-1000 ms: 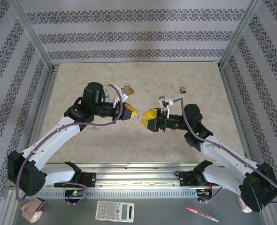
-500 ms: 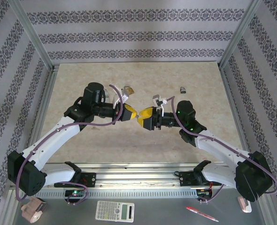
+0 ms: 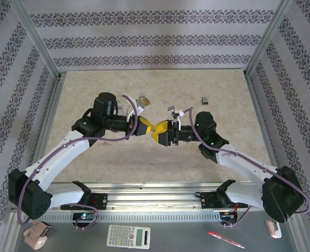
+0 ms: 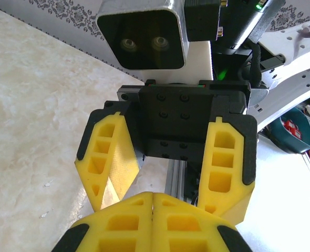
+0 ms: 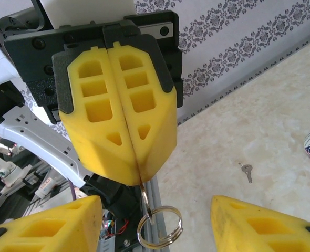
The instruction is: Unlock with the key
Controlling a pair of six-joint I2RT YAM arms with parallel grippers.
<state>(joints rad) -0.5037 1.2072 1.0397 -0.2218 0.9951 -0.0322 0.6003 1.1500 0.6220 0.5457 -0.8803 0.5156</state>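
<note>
Left gripper: yellow hollow-celled pads pinched on a wire split ring dangling below
Right gripper: jaws wide, flanking those tips; I brought it closer
Key: thin pale metal, on table beyond left jaws

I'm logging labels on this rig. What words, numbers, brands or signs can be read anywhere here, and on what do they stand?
No text is readable.
Calculator: key and face markings are too small to read.
Pen: any print on it is too small to tell.
</note>
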